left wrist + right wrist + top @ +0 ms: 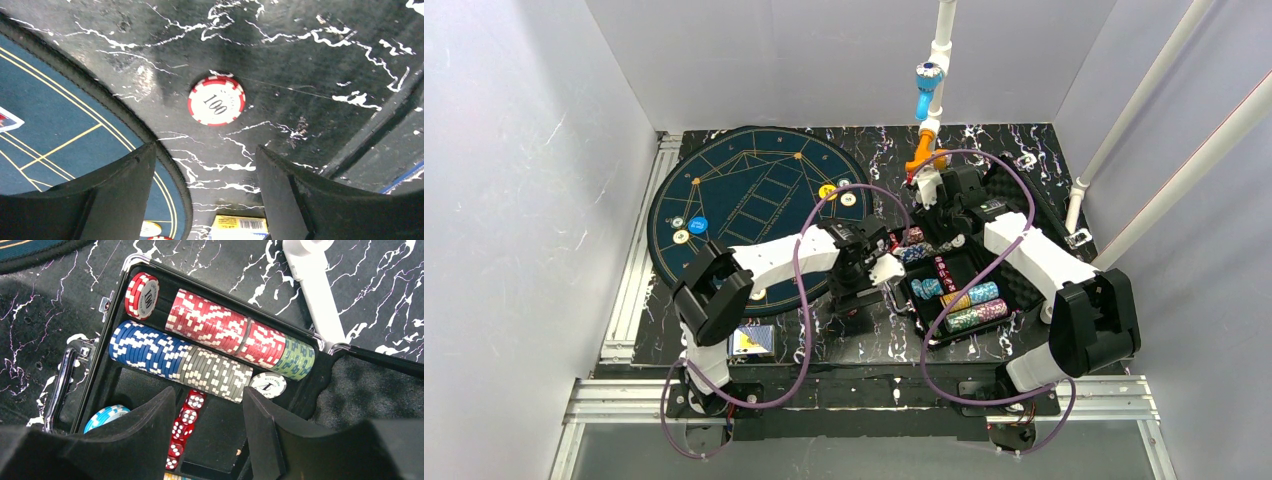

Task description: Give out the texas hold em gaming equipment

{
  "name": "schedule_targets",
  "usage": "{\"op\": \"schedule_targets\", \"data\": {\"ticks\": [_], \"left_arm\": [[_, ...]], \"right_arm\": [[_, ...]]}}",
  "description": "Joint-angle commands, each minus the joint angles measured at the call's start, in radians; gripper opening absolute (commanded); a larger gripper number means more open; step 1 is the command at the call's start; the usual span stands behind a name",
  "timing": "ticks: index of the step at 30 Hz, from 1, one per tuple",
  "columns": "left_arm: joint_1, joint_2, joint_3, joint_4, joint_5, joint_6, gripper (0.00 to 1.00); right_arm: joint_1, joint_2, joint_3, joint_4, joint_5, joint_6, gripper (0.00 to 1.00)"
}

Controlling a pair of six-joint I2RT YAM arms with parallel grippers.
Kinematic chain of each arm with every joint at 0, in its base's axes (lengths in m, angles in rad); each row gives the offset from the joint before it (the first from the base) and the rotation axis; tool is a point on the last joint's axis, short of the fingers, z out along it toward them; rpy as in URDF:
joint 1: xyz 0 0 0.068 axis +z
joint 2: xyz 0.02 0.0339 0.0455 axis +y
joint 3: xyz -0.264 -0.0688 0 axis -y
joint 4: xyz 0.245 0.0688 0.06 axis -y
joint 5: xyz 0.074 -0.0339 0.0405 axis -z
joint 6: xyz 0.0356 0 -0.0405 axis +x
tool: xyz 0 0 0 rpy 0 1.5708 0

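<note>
A red-and-white chip point(216, 100) marked 100 lies flat on the black marbled table, just beyond the round blue mat point(50, 140). My left gripper point(206, 150) hangs open above the table with the chip ahead of its fingertips and nothing between them. My right gripper point(210, 392) stands open over the black case point(90, 390), empty, above a row of red dice point(185, 427). The case holds rows of red chips point(220, 325), blue chips point(145, 347), grey chips point(215, 372) and green chips point(295, 357). On the mat point(754, 210) lie a yellow chip point(827, 190), a white chip point(848, 199) and a blue chip point(698, 225).
A card box point(752, 340) lies near the left arm's base, also showing between my left fingers as the box end point(240, 227). A white pole point(939, 60) with blue and orange clamps rises behind the case. Grey walls enclose the table on three sides.
</note>
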Motion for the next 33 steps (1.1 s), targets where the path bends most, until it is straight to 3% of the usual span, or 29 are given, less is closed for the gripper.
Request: {"op": "schedule_targets", "data": {"ticks": [1, 13, 21, 28, 33], "left_arm": [[-0.031, 0.039, 0.058, -0.017, -0.045, 0.007, 0.71], [-0.039, 0.116, 0.105, -0.014, -0.03, -0.003, 0.7], [-0.073, 0.133, 0.055, 0.006, -0.069, -0.012, 0.66], [-0.104, 0.153, 0.011, 0.013, -0.119, -0.036, 0.57], [-0.118, 0.154, -0.025, 0.036, -0.085, -0.027, 0.41]], "right_arm": [[-0.013, -0.04, 0.003, 0.045, 0.036, 0.018, 0.6], [-0.018, -0.044, 0.009, 0.041, 0.073, 0.028, 0.6], [-0.021, -0.049, 0.01, 0.043, 0.089, 0.028, 0.6], [-0.029, -0.044, 0.012, 0.043, 0.105, 0.028, 0.6], [-0.032, -0.044, 0.011, 0.043, 0.106, 0.028, 0.6]]}}
